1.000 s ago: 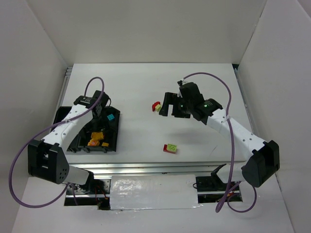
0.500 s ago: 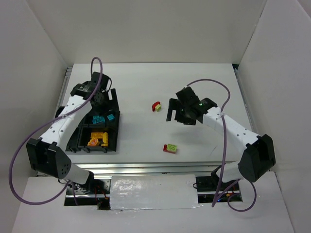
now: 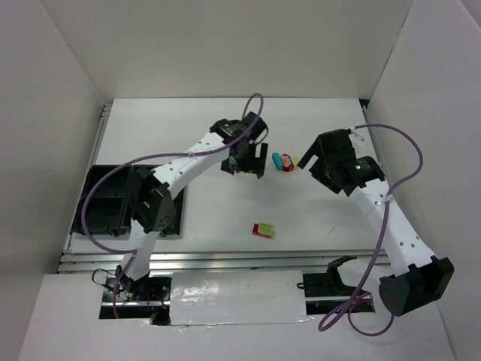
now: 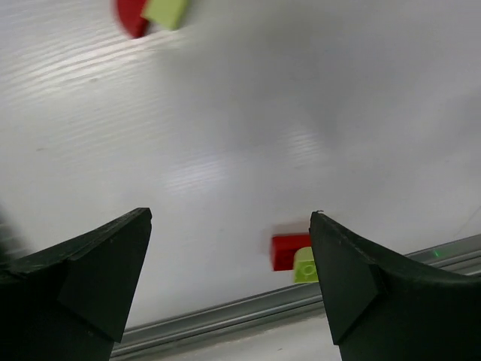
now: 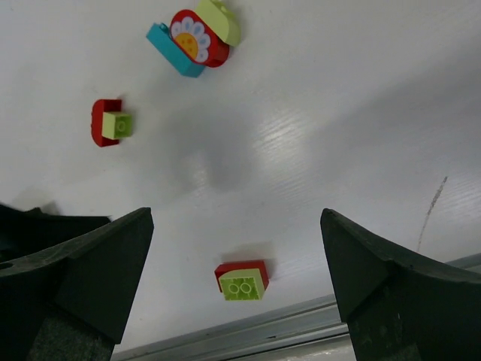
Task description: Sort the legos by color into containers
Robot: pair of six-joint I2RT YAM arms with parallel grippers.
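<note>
A joined cyan, red flower and lime brick cluster [image 3: 284,161] lies mid-table between my grippers; it also shows in the right wrist view [image 5: 194,34]. A small red and lime brick [image 5: 110,122] lies to its left and is hidden under my left gripper in the top view. Another red and lime brick [image 3: 263,229] lies near the front edge [image 5: 242,280] [image 4: 294,256]. My left gripper [image 3: 249,164] [image 4: 229,263] is open and empty just left of the cluster. My right gripper [image 3: 310,159] [image 5: 237,263] is open and empty just right of it. The black tray [image 3: 105,203] sits at the far left.
The tray's compartments look dark and I cannot make out bricks in them. A metal rail [image 3: 225,259] runs along the table's front edge. White walls enclose the table on three sides. My left arm [image 3: 184,162] stretches across from the tray side.
My left arm has swung from over the tray to the table's middle. My right gripper has drawn back to the right. The cyan, red and lime cluster now lies between them.
</note>
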